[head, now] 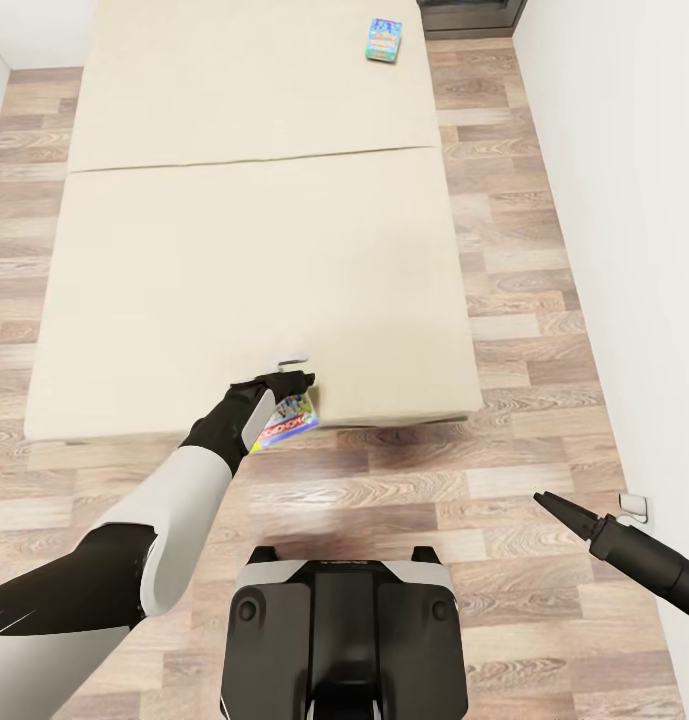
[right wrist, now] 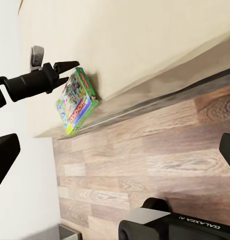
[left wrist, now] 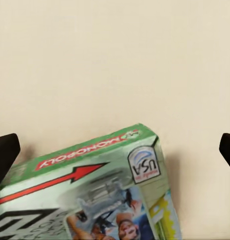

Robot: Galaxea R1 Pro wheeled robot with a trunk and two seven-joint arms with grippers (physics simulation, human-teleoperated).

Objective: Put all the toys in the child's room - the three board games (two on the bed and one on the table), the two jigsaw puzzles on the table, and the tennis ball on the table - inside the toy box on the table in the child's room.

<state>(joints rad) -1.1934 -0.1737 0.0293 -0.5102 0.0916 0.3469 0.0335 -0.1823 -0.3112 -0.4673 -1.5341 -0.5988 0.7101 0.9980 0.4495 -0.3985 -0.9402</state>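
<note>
Left claw (head: 289, 378) is hovering wide open, gripping nothing, over the green board game (head: 286, 421) overhanging the bed (head: 254, 250) edge; right claw's (head: 546, 502) opening I cannot tell; head view alone is catching the blue board game (head: 383, 41) far beyond.

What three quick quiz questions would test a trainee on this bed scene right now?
1. True or false: the bed holds just one game.
2. The left gripper is: A open, at the Monopoly game on the bed's near edge; B shut on a ball; C shut and empty.
3. Fill in: the right gripper hangs over the wood ____.
Key: 1 false, a blue game also lies at the far end; 2 A; 3 floor.
</note>
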